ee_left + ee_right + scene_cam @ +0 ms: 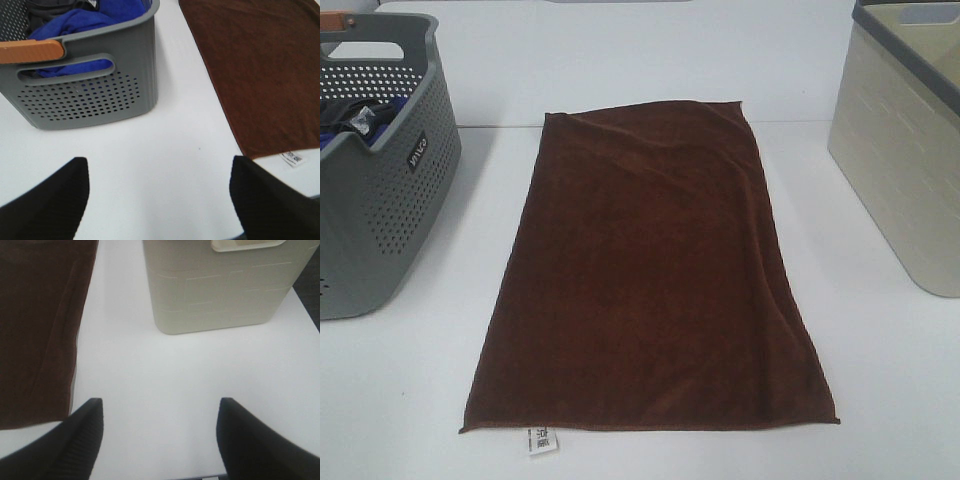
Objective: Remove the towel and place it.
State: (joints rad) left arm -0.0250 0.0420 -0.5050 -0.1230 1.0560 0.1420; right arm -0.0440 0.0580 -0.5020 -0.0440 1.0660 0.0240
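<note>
One towel (655, 270) lay flat in the middle of the bench (880, 380), between the grey basket (380, 200) and the cream bin (905, 170). We judged it soft, light and limp, best pinched at a hem corner. Both the left hand (160, 200) and the right hand (160, 435) hovered well above bare bench, wide open and empty.
</note>
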